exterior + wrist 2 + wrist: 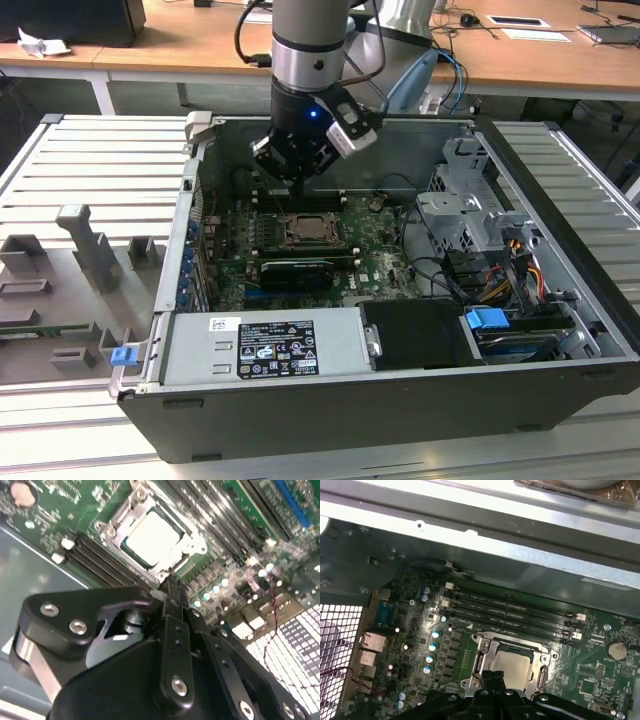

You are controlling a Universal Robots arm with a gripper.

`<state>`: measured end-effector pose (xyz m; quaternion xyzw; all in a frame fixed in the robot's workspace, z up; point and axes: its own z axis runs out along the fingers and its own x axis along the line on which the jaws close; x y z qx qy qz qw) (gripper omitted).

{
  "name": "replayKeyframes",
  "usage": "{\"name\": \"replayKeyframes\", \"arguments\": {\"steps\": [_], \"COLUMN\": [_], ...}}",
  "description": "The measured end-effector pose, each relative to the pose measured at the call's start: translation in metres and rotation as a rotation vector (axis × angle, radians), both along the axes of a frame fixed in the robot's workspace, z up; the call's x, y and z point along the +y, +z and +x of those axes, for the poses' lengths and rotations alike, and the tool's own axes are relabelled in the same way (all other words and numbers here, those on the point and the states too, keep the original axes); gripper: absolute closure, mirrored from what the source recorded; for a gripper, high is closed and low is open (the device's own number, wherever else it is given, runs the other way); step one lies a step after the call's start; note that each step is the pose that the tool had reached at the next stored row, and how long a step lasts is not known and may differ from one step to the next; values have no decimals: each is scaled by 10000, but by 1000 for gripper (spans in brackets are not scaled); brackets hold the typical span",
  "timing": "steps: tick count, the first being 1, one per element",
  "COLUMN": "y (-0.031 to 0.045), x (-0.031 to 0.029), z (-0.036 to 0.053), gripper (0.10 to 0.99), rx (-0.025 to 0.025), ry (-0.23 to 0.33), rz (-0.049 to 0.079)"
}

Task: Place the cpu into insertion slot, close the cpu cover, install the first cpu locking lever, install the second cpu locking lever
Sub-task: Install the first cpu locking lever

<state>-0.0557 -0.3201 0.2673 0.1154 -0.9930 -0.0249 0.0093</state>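
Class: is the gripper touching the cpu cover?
No: in the exterior view the gripper is clear of the cpu cover.

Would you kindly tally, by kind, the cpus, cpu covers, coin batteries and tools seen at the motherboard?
cpu: 1
cpu cover: 1
coin battery: 1
tool: 0
Total: 3
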Motion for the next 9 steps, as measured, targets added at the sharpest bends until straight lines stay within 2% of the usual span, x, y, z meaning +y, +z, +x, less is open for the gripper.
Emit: {"name": "replayKeyframes", "arguments": {"steps": [2,9], "y": [-7,-26], "x": [0,0], "z": [-8,-9], "gripper": [980,980], "rx": [-24,-25], "ry": [-81,-1169], "rz": [-1,-5]}}
